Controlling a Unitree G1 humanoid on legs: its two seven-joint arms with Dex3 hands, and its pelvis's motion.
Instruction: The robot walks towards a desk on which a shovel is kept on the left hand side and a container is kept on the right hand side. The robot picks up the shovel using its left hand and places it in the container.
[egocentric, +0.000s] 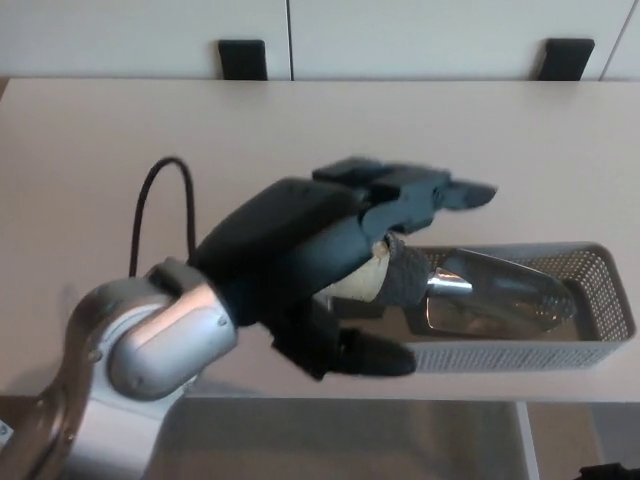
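One hand shows, the left hand (330, 255), raised above the near edge of the tabletop (120, 130) with its fingers (440, 192) spread apart and nothing in its grasp. Its thumb (365, 355) juts out toward the right, in front of the left end of the container (605, 300). That pale mesh container sits at the right near edge of the tabletop. Inside it lies the shovel (500, 300), its shiny metal scoop pointing right and its pale beige and grey handle at the left end, partly hidden behind the hand. A black cable (150, 195) loops up from the silver wrist.
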